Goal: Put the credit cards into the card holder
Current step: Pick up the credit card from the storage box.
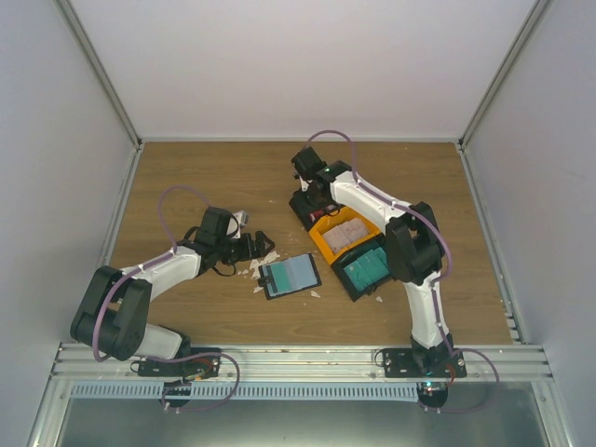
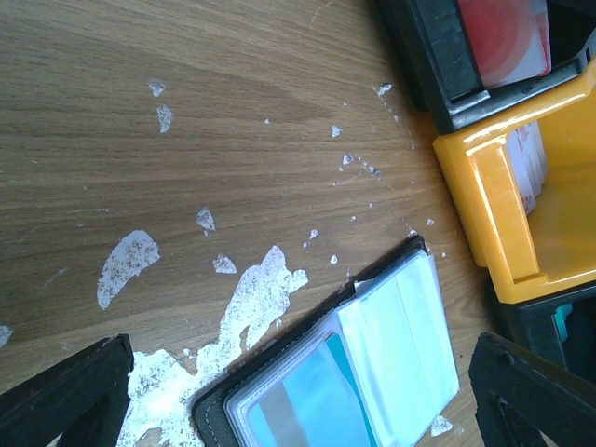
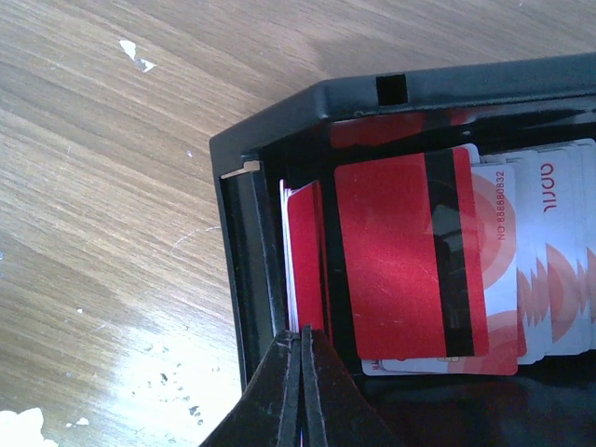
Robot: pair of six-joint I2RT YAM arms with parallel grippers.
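Right gripper [image 3: 300,346]: jaws together, tips down inside the far black tray [image 3: 279,112], just beside its wall. The credit cards [image 3: 410,265] are in this tray: a red one with a dark stripe lies flat on top of a white and red stack, and one red card [image 3: 307,251] stands on edge against the wall. That upright card's long side runs straight away from the fingertips, parallel to the wall, with its near end at the closed tips. I cannot tell whether the edge is actually pinched or only touched. The card holder [image 1: 290,275] lies open on the table [image 1: 205,177], toward the arm bases and to the left of the trays, past the orange tray [image 1: 328,244]. Its long axis runs roughly left to right, slightly tilted. Pale pockets face up, one already showing a teal card [image 2: 328,396]. Left gripper [image 1: 247,248]: jaws spread wide, nothing between them, just beside the holder's left end amid the white scraps [image 2: 265,293]. Judgement: the right arm is the nearer one to the cards and the left to the holder, so the coming move is a lift and a carry toward the near left, ending with the card's long side lined up to a pocket mouth.
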